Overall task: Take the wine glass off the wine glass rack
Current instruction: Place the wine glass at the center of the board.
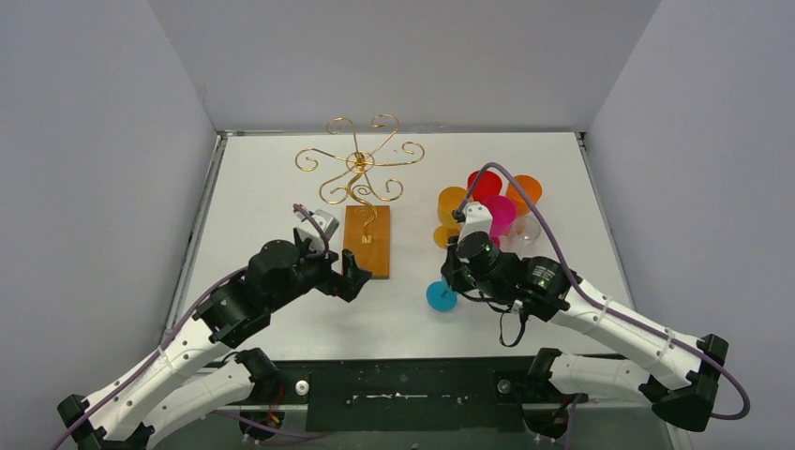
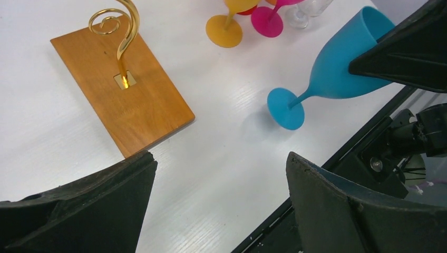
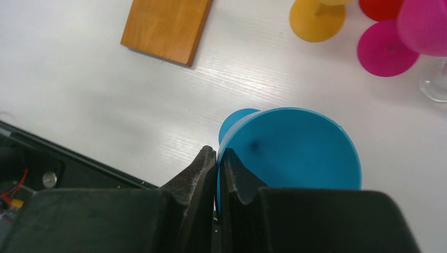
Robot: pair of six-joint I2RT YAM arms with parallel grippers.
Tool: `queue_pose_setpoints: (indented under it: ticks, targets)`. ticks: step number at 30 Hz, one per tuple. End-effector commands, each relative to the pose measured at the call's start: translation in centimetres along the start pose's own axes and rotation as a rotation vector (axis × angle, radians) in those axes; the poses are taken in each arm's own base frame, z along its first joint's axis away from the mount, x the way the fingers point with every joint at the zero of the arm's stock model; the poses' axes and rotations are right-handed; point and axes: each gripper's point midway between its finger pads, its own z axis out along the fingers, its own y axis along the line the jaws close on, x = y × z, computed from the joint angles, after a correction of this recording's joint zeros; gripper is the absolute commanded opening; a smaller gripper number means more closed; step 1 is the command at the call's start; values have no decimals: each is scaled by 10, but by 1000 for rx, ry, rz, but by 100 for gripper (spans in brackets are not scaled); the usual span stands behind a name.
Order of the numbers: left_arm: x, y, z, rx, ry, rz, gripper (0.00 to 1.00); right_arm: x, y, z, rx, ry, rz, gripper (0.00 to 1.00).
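Set-down step: the right gripper (image 3: 217,154), clenched on the rim of the tilted blue wine glass (image 3: 295,150), holds it low over the table (image 3: 79,79), well apart from the wine glass rack (image 1: 361,169); the next move probably calls for righting and releasing it, while the left gripper (image 2: 219,174) gapes empty.

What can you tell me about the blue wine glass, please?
The blue wine glass is opaque turquoise, plastic-looking, with a flared bowl, thin stem and round foot. It leans steeply, off the rack, over the white table near its front edge. The right gripper pinches its rim, one finger inside the bowl, one outside. Whether the foot touches the table is unclear.
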Motion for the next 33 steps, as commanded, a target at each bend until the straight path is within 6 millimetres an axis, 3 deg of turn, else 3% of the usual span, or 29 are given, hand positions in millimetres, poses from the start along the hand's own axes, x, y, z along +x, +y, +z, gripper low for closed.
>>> queue_pose_setpoints:
  ticks: [1, 6, 12, 19, 24, 33]
  targets:
    - [-8, 8, -1, -85, 48, -30, 92, -22, -30, -1, 179, -158, 38, 0]
    - [-7, 10, 3, -96, 72, -43, 92, -22, -46, 5, 274, -188, 46, 0]
    - [-8, 20, 4, -106, 43, -99, 93, -43, -60, 18, 379, -269, 87, 0]
    - [-13, 33, -7, -129, 30, -114, 93, -32, -79, 52, 462, -153, 53, 0]
    - [-13, 34, -9, -125, 13, -120, 93, -26, -83, 64, 411, -112, 54, 0]
    - [-13, 35, -6, -131, 26, -120, 93, -37, -88, 69, 390, -93, 68, 1]
